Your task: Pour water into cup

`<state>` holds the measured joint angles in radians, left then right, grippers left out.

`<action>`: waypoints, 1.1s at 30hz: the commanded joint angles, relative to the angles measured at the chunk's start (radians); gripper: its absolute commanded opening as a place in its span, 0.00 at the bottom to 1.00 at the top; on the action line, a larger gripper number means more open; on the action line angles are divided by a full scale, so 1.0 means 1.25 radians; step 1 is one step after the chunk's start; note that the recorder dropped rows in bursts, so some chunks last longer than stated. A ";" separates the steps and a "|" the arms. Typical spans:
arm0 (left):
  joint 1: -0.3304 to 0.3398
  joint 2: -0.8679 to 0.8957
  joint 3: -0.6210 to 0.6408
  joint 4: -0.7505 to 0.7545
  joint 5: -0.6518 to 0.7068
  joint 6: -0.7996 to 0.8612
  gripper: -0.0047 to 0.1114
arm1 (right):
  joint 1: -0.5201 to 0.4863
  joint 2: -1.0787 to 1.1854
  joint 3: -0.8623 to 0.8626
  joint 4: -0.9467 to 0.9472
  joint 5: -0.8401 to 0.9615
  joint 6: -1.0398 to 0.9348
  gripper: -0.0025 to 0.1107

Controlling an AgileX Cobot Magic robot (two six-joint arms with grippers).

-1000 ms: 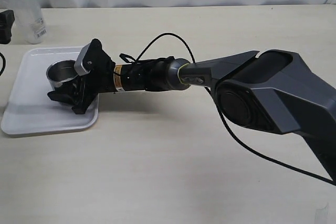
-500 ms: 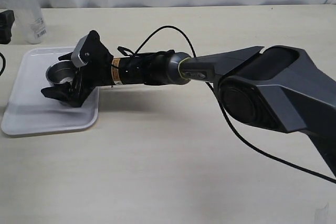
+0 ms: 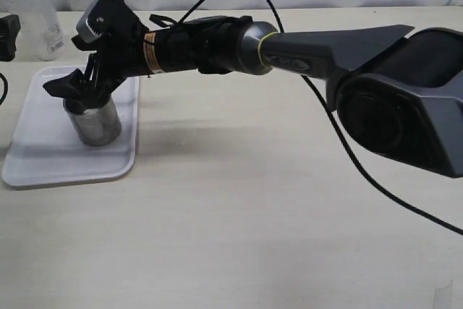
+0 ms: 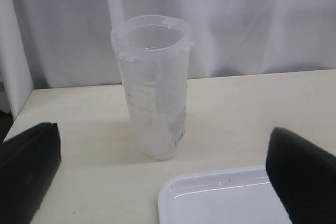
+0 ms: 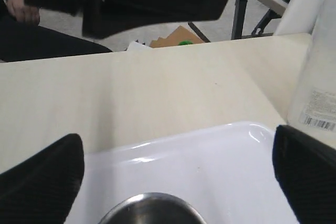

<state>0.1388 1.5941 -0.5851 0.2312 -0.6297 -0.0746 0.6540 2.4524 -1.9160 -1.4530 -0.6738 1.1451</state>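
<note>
The steel cup (image 3: 92, 124) stands upright on the white tray (image 3: 43, 164); its rim (image 5: 152, 211) shows in the right wrist view. My right gripper (image 3: 70, 88) reaches across from the right and hovers just above the cup, open, its fingers (image 5: 39, 182) wide apart with nothing between them. My left gripper (image 4: 165, 171) is open too and empty. It faces the clear plastic beaker (image 4: 155, 87), which stands on the table a short way ahead of it. Water is not plainly visible in either vessel.
The beaker (image 3: 32, 12) stands at the table's far left corner, behind the tray, before a white curtain. The tray's corner (image 4: 220, 198) lies between the beaker and my left gripper. The right arm (image 3: 304, 52) and its black cable (image 3: 347, 150) span the table's middle.
My right gripper has opened wider, let go of the cup and risen above it. The cup now stands by itself on the tray. The left gripper stays open.
</note>
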 commanded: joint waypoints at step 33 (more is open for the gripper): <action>0.004 -0.007 0.002 -0.003 0.002 0.001 0.92 | -0.020 -0.113 -0.002 -0.107 0.085 0.288 0.77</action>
<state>0.1388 1.5941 -0.5851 0.2312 -0.6238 -0.0746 0.6337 2.3195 -1.9181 -1.5766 -0.5895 1.5146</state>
